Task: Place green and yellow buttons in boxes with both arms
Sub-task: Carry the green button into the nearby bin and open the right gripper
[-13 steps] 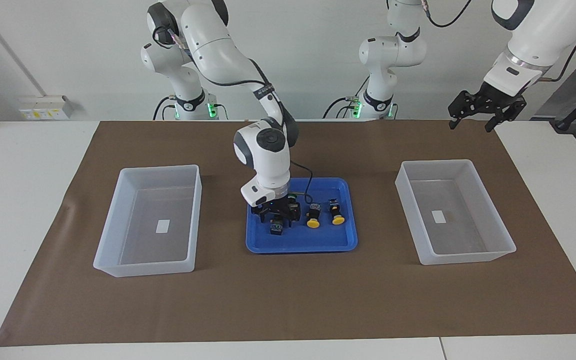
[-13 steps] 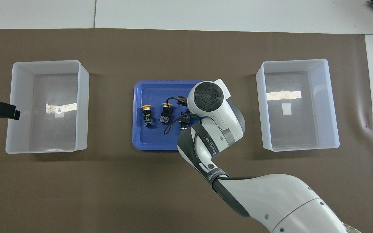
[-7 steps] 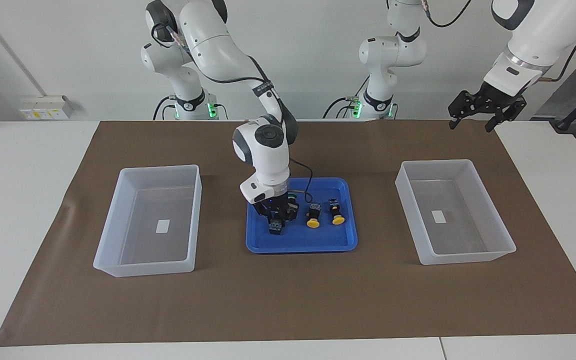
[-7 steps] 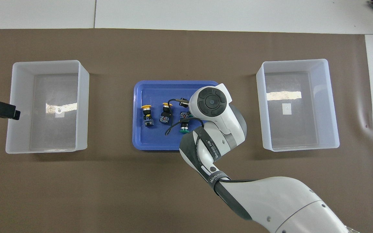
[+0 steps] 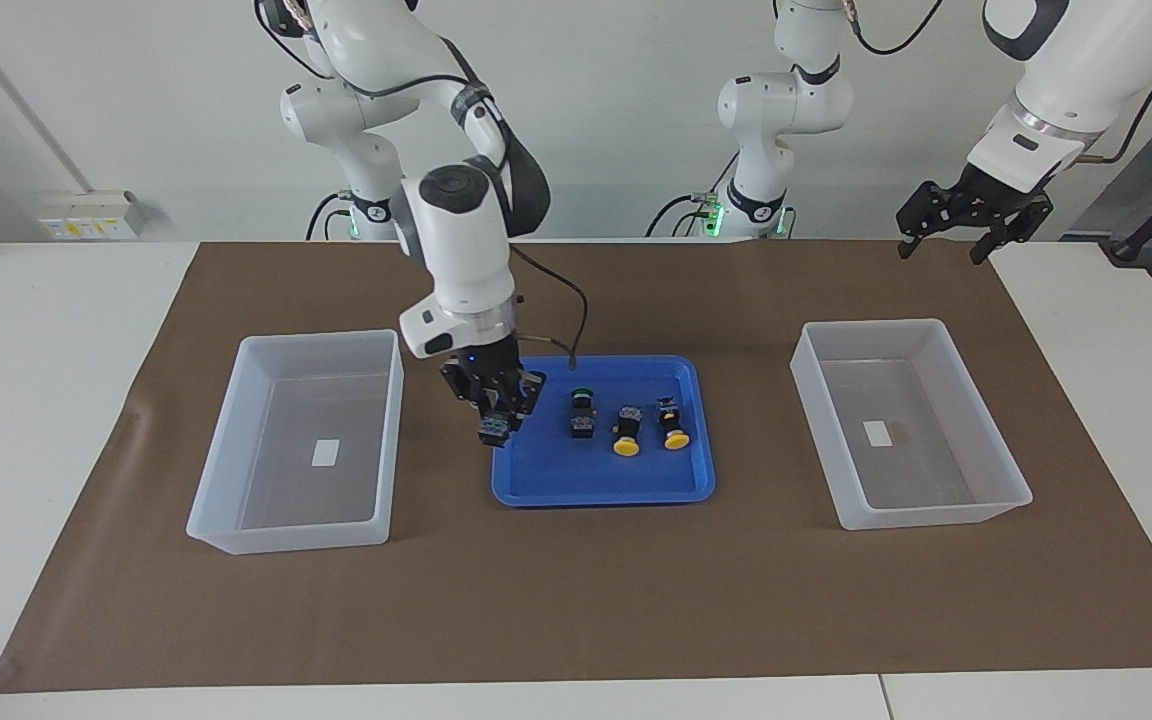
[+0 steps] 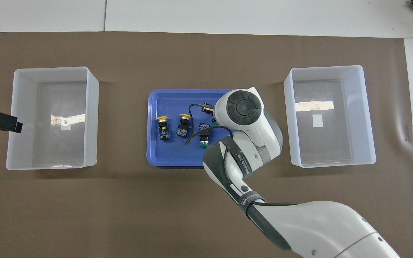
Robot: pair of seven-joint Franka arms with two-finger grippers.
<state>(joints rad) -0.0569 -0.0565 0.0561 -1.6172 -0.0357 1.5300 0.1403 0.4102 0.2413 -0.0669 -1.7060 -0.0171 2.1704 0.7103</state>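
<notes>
Non-task stuff only: a shallow blue tray (image 5: 604,490) sat mid-mat, square to the mat's edges, with its rim and a bare strip of floor visible in both views. Under it lay a brown mat (image 5: 576,600) that covered most of the white surface (image 5: 56,400), flat apart from a small crease at the edge toward the right arm's end; bare white showed at both ends and along the edge farthest from the robots. A white socket box (image 5: 86,213) was mounted on the wall past the right arm's end of the surface.
</notes>
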